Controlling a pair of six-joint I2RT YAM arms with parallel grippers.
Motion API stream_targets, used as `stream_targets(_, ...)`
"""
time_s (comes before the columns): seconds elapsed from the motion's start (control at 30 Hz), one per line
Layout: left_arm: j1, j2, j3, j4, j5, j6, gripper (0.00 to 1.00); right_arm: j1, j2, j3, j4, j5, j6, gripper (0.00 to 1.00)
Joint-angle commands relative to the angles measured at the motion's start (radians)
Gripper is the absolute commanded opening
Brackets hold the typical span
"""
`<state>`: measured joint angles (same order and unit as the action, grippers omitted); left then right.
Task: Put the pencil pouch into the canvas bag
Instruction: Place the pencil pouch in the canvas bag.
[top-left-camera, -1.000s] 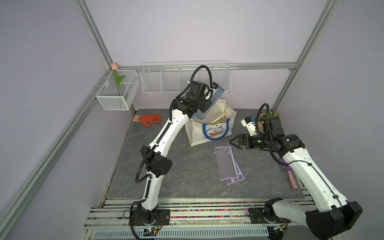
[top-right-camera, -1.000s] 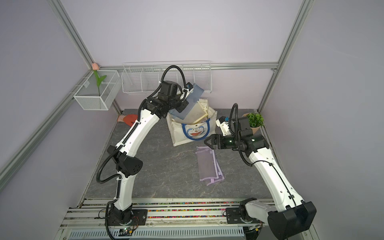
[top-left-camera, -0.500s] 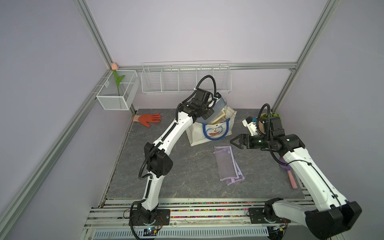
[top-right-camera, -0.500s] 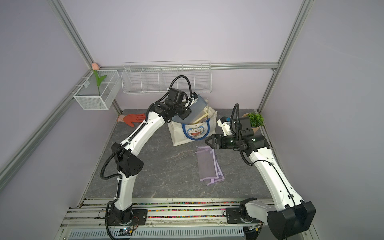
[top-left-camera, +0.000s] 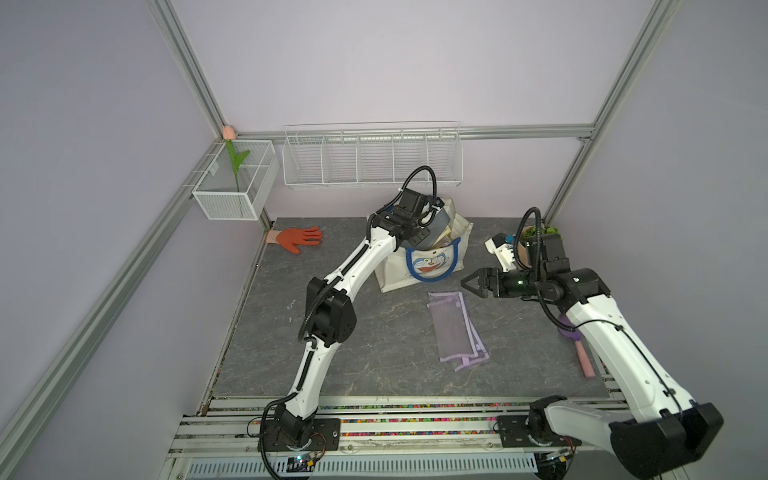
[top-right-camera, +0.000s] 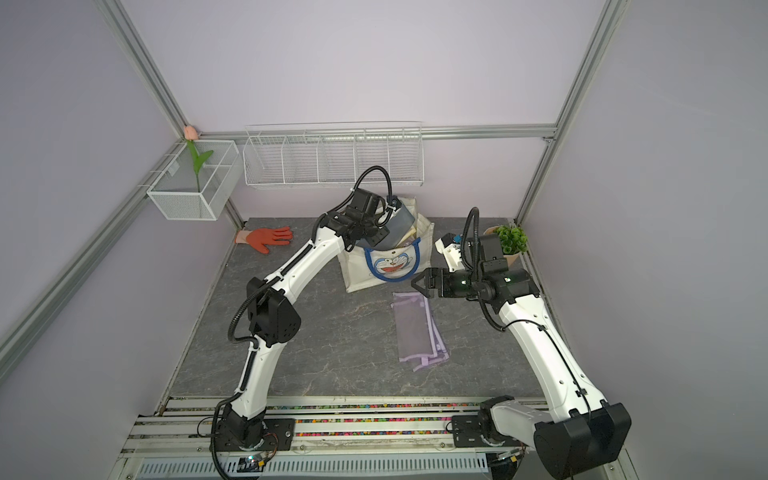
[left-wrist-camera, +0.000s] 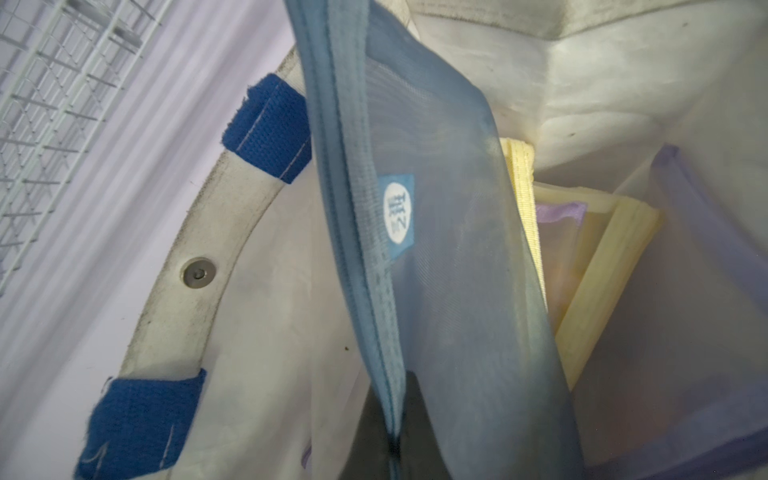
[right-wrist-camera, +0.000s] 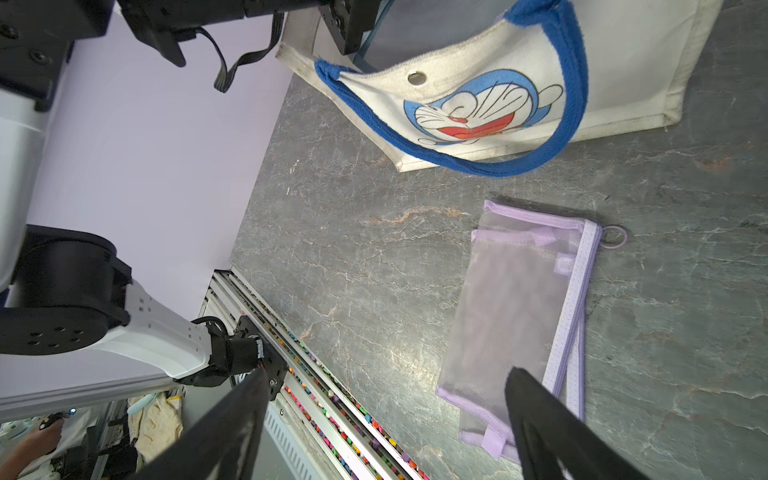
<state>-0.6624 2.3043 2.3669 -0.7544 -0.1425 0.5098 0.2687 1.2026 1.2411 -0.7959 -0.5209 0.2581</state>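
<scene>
Moved since earlier: the left arm has come down, so the blue pouch (top-left-camera: 441, 222) sits lower in the mouth of the canvas bag (top-left-camera: 395, 276); the right arm has hardly shifted.
Top views, left side: the left pincer (top-left-camera: 420, 235) is at the bag's rim, clenched on the pouch's edge. In both top views the pouch slants away beyond it, its lower part inside the bag and its upper corner above the rim.
Top views, right side: the right pincer (top-left-camera: 471, 286) is spread and empty, just beside the bag's front corner. It hangs over the far end of the purple pouches (top-left-camera: 455, 328), which lie flat on the table (top-left-camera: 332, 332).
Left wrist view: the dark fingers (left-wrist-camera: 372, 434) pinch the zip edge of the blue pouch, which hangs straight ahead of them. The bag's cream wall (left-wrist-camera: 266, 332) lies to one side, and a yellow pouch (left-wrist-camera: 606, 266) is further in.
Right wrist view: the fingers (right-wrist-camera: 552, 432) stand wide apart with nothing between them. The purple pouches lie under and ahead of them, apart from both, with the bag farther ahead.
Step in hand: lowering the pouch into the bag, which looks close to done.
Next move: probably a little more push past the rim, then letting go and lifting out cleanly. The mesh could catch on the yellow pouch or ride back up with the fingers.
</scene>
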Motion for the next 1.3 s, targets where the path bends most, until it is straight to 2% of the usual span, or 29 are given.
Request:
stream_targets(0.0,-0.006,0.023,0.060,0.019,-0.027,0.003,0.00,-0.007,-0.013,-0.016,0.004,-0.018,-0.001,0.91)
stream_targets(0.2,-0.002,0.039,0.060,0.037,-0.051,0.001,0.01,-0.006,-0.015,-0.019,0.004,-0.016,0.001,0.91)
stream_targets(0.37,-0.014,0.021,0.140,-0.019,-0.076,-0.022,0.34,-0.007,-0.017,-0.012,0.001,-0.012,0.000,0.91)
stream_targets(0.47,-0.022,-0.039,0.137,0.000,-0.075,-0.036,0.49,-0.007,-0.015,-0.015,0.004,-0.012,0.004,0.92)
stream_targets(0.53,-0.022,-0.080,0.127,0.017,-0.069,-0.052,0.53,-0.008,-0.013,-0.017,0.013,-0.017,0.011,0.92)
stream_targets(0.73,-0.045,-0.208,0.031,0.047,-0.077,-0.123,0.53,-0.012,-0.012,-0.040,-0.013,0.047,0.012,0.92)
stream_targets(0.8,-0.059,-0.275,-0.059,0.060,-0.054,-0.180,0.54,-0.023,-0.005,-0.059,-0.027,0.074,0.019,0.92)
stream_targets(0.9,-0.090,-0.409,-0.265,0.104,-0.059,-0.332,0.57,-0.037,0.013,-0.085,-0.032,0.089,0.023,0.92)
stream_targets(1.03,-0.112,-0.645,-0.669,0.260,0.068,-0.632,0.63,-0.043,0.046,-0.137,0.013,0.086,0.024,0.92)
stream_targets(1.13,-0.120,-0.805,-1.004,0.473,0.157,-0.896,0.67,-0.045,0.087,-0.189,0.070,0.065,0.024,0.93)
stream_targets(1.17,-0.129,-0.836,-1.100,0.543,0.179,-0.972,0.69,-0.045,0.106,-0.208,0.095,0.053,0.021,0.94)
stream_targets(1.27,-0.174,-0.857,-1.264,0.648,0.182,-1.119,0.69,-0.044,0.175,-0.239,0.138,0.038,0.003,0.96)
